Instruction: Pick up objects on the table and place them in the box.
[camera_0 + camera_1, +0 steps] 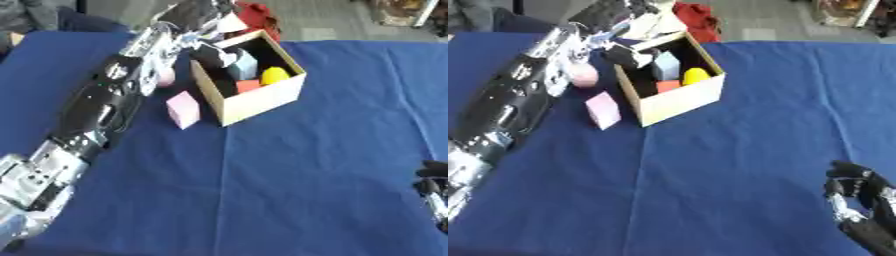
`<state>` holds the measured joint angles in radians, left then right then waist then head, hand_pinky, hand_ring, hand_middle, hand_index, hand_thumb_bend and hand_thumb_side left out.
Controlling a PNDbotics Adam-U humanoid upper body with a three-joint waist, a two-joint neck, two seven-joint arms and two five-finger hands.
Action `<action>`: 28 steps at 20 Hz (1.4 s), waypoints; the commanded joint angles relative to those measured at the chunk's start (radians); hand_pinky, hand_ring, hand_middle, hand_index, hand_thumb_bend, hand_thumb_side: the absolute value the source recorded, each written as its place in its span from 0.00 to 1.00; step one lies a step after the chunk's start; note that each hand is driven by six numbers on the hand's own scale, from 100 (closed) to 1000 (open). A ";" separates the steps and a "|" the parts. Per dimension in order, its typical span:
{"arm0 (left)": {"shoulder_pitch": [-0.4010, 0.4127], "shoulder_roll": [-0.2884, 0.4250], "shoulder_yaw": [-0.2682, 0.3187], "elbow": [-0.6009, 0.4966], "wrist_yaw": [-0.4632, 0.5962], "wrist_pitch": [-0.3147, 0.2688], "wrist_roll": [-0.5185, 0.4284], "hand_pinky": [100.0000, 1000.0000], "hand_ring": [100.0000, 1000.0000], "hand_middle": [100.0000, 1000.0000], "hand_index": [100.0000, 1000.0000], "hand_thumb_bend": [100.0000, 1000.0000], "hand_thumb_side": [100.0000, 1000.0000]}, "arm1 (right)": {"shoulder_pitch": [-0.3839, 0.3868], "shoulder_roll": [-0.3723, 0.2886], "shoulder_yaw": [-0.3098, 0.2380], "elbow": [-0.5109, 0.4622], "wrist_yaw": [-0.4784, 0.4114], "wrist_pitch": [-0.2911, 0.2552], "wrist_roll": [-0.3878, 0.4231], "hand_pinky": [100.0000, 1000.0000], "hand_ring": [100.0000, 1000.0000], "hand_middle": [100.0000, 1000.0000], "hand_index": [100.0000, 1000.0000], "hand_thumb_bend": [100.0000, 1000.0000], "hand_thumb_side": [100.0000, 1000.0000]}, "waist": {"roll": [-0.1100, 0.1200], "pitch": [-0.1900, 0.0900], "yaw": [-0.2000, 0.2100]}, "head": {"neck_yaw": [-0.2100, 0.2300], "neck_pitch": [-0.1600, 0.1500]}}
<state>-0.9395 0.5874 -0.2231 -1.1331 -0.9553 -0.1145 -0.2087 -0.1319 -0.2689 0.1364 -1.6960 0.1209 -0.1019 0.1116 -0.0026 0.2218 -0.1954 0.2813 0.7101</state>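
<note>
An open cardboard box [262, 100] stands at the far middle of the blue table. Inside it are a light blue block [246, 65], a yellow round thing [274, 75] and a red block [248, 86]. My left arm stretches from the lower left up to the box. My left hand [213, 54] hangs over the box's back left corner, right beside the light blue block; it is open and holds nothing. A pink block [183, 110] stands on the cloth just left of the box. A pink round thing [584, 75] lies beside my forearm. My right hand [857, 192] hovers open at the lower right.
A red thing [259, 17] lies behind the box at the table's far edge. The blue cloth [289, 180] stretches in front of the box and to its right. A person sits beyond the far left corner.
</note>
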 commanded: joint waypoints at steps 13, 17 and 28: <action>0.175 0.249 0.136 0.067 0.100 -0.001 -0.245 0.81 0.74 0.78 0.88 0.35 0.15 | -0.004 -0.023 -0.021 -0.017 0.011 -0.002 -0.015 0.65 0.62 0.64 0.78 0.00 0.31 | 0.012 -0.026 0.030 | -0.031 -0.025; 0.192 0.248 0.142 0.096 0.086 -0.001 -0.261 0.81 0.74 0.77 0.88 0.38 0.12 | -0.004 -0.023 -0.022 -0.016 0.011 -0.001 -0.017 0.65 0.62 0.64 0.78 0.00 0.31 | 0.010 -0.025 0.028 | -0.029 -0.025; 0.210 0.211 0.144 0.174 -0.014 0.034 -0.183 0.76 0.67 0.71 0.84 0.38 0.08 | -0.006 -0.023 -0.021 -0.014 0.009 -0.001 -0.016 0.65 0.62 0.64 0.78 0.00 0.31 | 0.006 -0.022 0.025 | -0.028 -0.024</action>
<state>-0.7184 0.7763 -0.0927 -0.9583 -0.9591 -0.0813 -0.4024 -0.1313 -0.2697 0.1235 -1.6961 0.1279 -0.1023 0.0983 -0.0024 0.2218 -0.1701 0.2530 0.6937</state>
